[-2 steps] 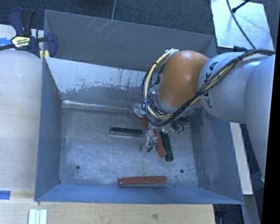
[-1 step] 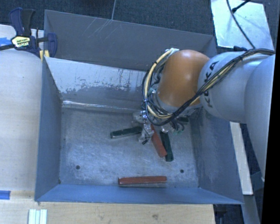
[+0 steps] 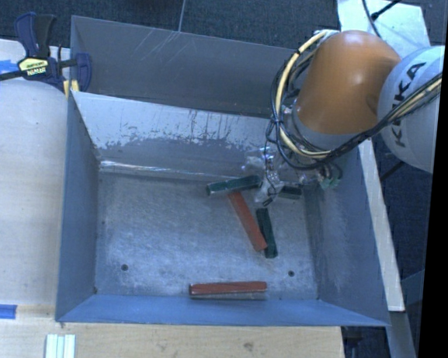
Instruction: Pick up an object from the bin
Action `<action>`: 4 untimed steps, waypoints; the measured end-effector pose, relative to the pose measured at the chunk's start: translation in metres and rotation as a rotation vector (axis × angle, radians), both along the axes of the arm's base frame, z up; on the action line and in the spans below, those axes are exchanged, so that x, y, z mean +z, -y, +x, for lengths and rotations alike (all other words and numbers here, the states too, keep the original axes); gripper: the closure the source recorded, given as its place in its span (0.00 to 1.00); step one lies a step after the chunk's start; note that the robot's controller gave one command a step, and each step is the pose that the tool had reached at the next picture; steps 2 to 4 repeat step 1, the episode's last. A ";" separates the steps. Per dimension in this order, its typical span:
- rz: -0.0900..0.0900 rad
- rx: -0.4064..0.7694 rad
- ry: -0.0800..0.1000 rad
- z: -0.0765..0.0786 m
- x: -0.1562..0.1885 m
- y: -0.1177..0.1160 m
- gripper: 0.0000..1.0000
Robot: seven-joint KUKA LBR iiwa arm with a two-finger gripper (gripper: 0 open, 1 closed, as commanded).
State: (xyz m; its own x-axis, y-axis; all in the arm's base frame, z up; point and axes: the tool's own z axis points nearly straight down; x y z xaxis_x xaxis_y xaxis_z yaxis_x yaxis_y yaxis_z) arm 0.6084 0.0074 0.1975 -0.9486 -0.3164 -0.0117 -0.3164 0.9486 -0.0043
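Observation:
My gripper hangs low at the back right of the bin, just under the orange cover. It is right above the spot where three thin bars meet. A dark green bar lies to its left, slanting along the back wall. An orange-red bar runs from beneath the gripper toward the front right. A second dark green bar lies beside it on the right, touching it. Nothing visible is held.
A reddish-brown bar lies alone along the front wall. A small dark green piece sticks out to the right of the gripper. The bin's right wall is close beside the arm.

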 end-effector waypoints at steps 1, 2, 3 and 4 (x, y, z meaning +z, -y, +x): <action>-0.002 0.245 -0.002 -0.023 0.078 0.013 1.00; -0.002 0.245 -0.002 -0.023 0.078 0.013 1.00; -0.002 0.245 -0.002 -0.023 0.078 0.013 1.00; -0.002 0.245 -0.002 -0.023 0.078 0.013 1.00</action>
